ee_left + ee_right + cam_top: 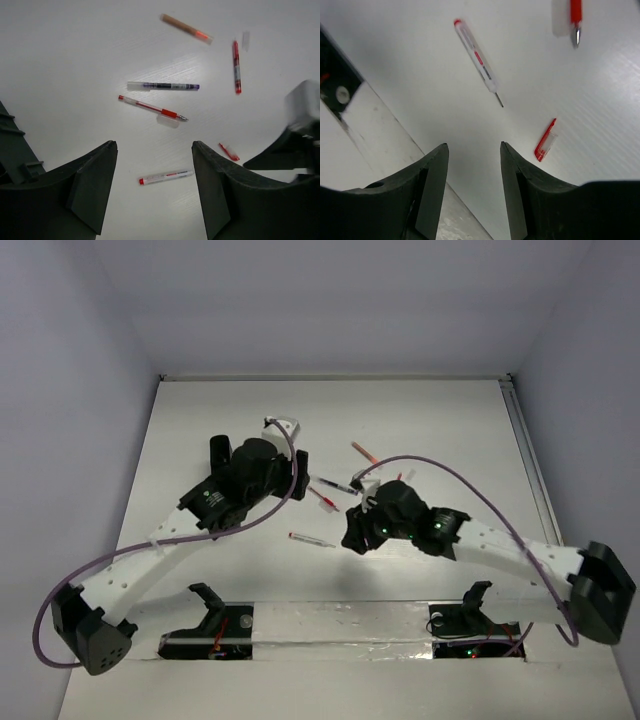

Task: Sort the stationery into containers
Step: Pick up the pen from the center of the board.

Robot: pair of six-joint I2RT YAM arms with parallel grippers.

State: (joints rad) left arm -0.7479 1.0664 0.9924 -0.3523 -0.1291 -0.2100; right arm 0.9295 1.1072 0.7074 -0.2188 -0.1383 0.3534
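The left gripper [154, 145] is hovering over the table [75, 60] with its jaws spread and gripping nothing. A red-and-white pen [165, 176] is lying between them at the lower middle of its wrist view. The right gripper [473, 146] is likewise holding its jaws apart and empty, and a thin pen [477, 60] is lying above the gap, with a red cap [545, 140] just right of it.

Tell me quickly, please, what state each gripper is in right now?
Left gripper: open, holding nothing.
Right gripper: open, holding nothing.
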